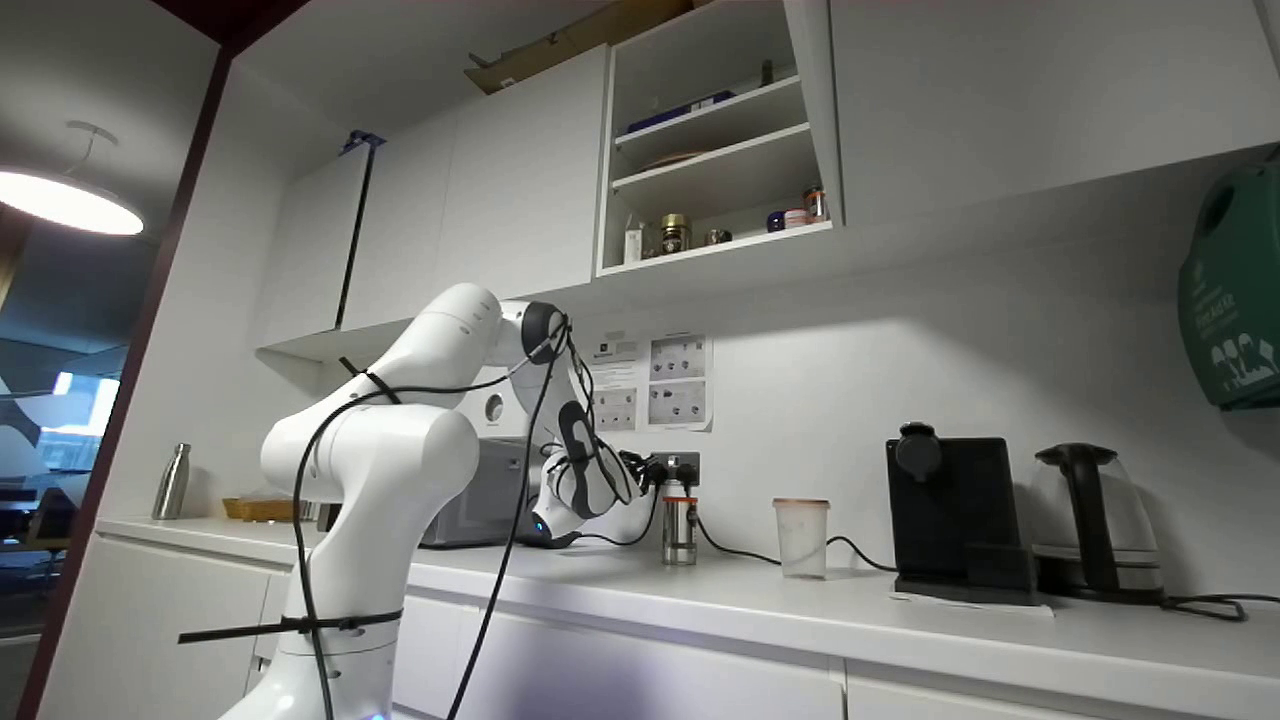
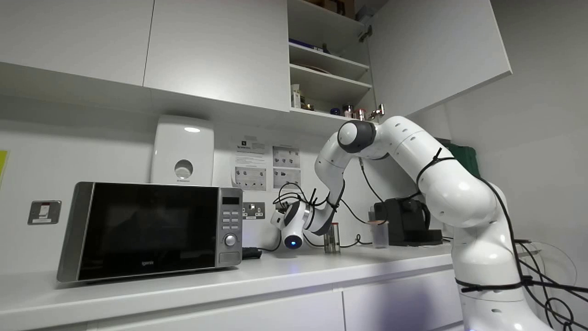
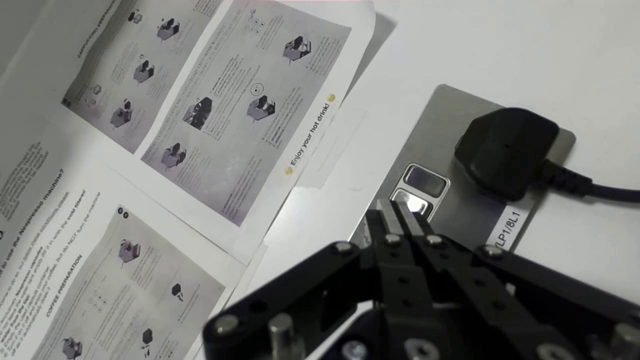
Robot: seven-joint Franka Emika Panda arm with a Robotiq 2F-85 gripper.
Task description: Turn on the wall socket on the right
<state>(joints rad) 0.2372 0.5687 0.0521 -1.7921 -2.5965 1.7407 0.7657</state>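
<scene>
Wall socket (image 3: pixel 462 212), bearing a black plug (image 3: pixel 507 152) near posted sheets (image 3: pixel 245 120), sits partly behind the closed tool (image 3: pixel 398 209).

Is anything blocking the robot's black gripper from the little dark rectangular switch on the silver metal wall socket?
Nothing visible stands between the black gripper and the little dark rectangular switch, which shows uncovered in the wrist view. The chunky black plug sits beside it, not between them.
</scene>
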